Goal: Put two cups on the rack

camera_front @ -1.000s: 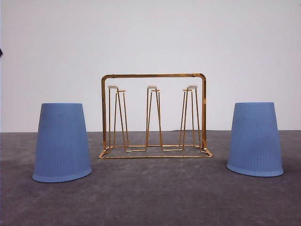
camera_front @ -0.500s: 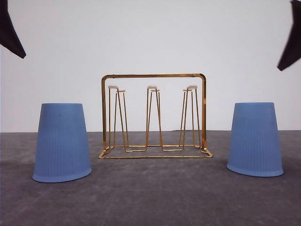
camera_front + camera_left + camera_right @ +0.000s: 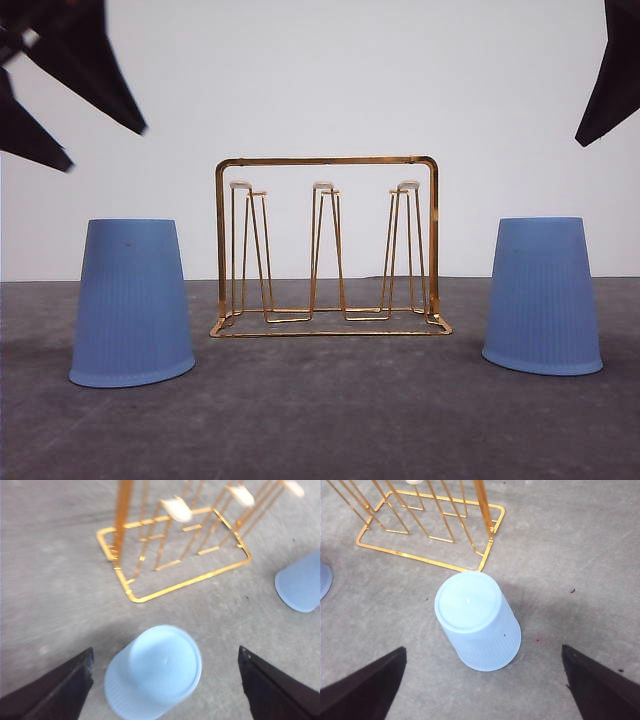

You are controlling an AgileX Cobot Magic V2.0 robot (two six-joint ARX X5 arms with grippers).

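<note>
Your hands (image 3: 165, 685) (image 3: 482, 690) gaped wide, empty, above upturned cups (image 3: 132, 303) (image 3: 543, 296) flanking the rack (image 3: 327, 245) on the desk (image 3: 320, 420).

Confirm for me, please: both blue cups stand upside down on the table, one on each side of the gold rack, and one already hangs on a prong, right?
Not quite: no cup hangs on a prong. The front view shows the rack bare, with the left cup and the right cup upside down on the table either side.

Plain white wall (image 3: 320, 80), grey tabletop (image 3: 320, 420)
</note>
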